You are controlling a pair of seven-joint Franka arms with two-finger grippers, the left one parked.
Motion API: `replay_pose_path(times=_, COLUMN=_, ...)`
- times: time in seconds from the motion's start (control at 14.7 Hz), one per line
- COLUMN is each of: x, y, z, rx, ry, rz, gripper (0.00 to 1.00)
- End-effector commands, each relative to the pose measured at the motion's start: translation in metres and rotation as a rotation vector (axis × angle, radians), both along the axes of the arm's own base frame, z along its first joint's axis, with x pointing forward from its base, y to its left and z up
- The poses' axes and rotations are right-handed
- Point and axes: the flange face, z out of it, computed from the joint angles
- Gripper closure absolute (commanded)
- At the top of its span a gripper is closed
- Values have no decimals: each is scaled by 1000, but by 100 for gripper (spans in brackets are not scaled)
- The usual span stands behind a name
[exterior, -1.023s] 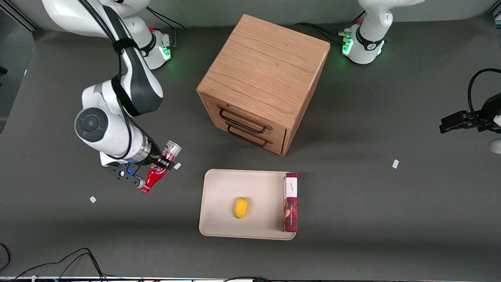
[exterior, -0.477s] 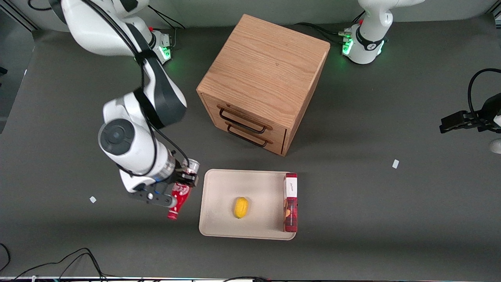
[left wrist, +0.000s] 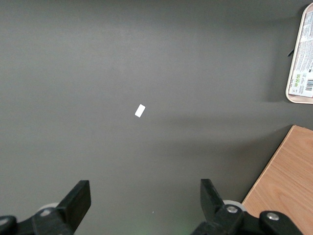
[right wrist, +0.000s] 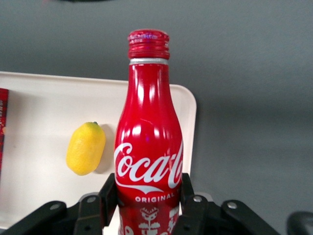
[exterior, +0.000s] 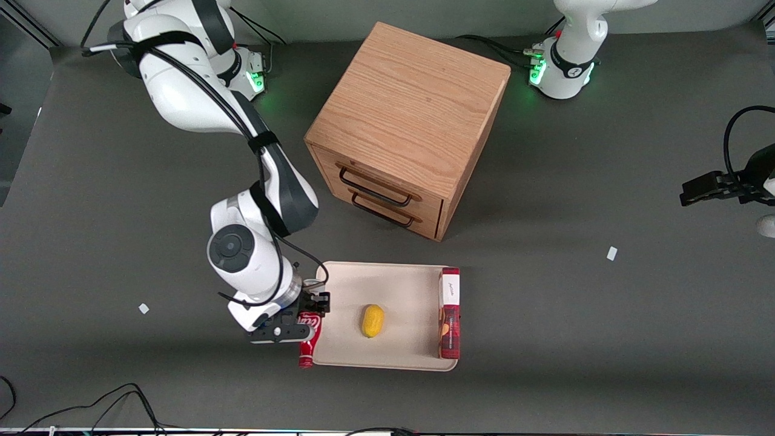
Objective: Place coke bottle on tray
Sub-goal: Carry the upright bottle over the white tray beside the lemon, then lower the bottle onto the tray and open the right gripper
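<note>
The gripper (exterior: 303,312) pinches the coke bottle (right wrist: 148,142) by its body: glossy red, white script logo, red cap. It hangs over the tray (exterior: 387,357) rim nearest the working arm, beside a lemon (exterior: 373,320).

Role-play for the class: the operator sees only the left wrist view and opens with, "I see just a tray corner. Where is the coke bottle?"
Observer: The gripper is shut on the bottle, at the tray's edge toward the working arm's end.
Operator: Is anything in the tray's middle?
Observer: Yes, a lemon lies there, beside the bottle.
Operator: Are the cabinet's drawers open?
Observer: No, both drawers of the cabinet are shut.
</note>
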Motion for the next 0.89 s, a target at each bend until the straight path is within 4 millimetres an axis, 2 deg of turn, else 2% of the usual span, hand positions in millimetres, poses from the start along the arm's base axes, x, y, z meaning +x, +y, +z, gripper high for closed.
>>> replay_pose_path(times=0.0, x=3, y=9, z=-28, rx=-14, ry=4, rz=17, gripper=73)
replay_pose_path(times=0.07, x=2, y=9, z=-45, rx=-19, ry=17, rz=15, gripper=72)
replay_pose_path(times=0.2, x=4, y=9, z=-60, rx=-14, ry=9, rz=11, gripper=64)
replay_pose_path(times=0.27, x=2, y=10, z=-64, rx=-9, ry=14, rz=9, gripper=63)
replay_pose_path(times=0.34, x=2, y=10, z=-72, rx=-2, ry=23, rz=2, gripper=57)
replay_pose_path(times=0.55, x=-1, y=9, z=-90, rx=16, ry=10, rz=-7, gripper=51)
replay_pose_path(times=0.75, x=-1, y=9, z=-99, rx=22, ry=-4, rz=-8, gripper=39)
replay_pose_path(times=0.82, x=-1, y=9, z=-104, rx=26, ry=-12, rz=-10, gripper=37)
